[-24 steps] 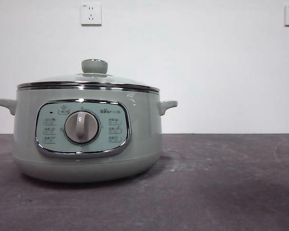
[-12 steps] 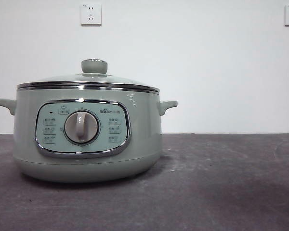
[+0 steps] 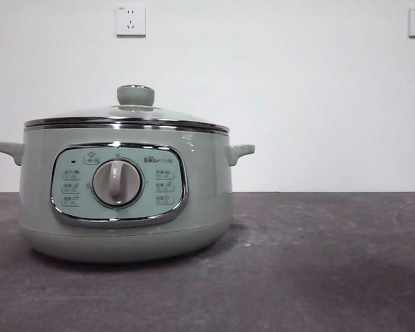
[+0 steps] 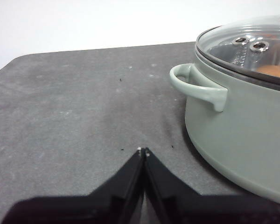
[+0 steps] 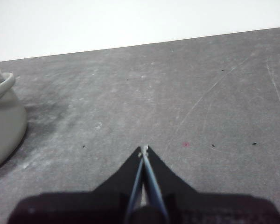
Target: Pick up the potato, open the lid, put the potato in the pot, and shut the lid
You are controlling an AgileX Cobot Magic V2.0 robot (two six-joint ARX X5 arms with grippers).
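Note:
The sage-green pot (image 3: 124, 194) stands on the dark table at the left, its glass lid (image 3: 128, 114) seated on the rim with the green knob on top. Through the lid glass in the left wrist view an orange-brown patch, the potato (image 4: 274, 71), shows inside the pot (image 4: 242, 126). My left gripper (image 4: 143, 151) is shut and empty, low over the table beside the pot's side handle (image 4: 198, 86). My right gripper (image 5: 143, 149) is shut and empty over bare table on the pot's other side, with the pot's edge (image 5: 2, 116) at the frame border.
The dark grey table (image 3: 318, 263) runs to a white wall with two sockets (image 3: 130, 21). No arm shows in the front view.

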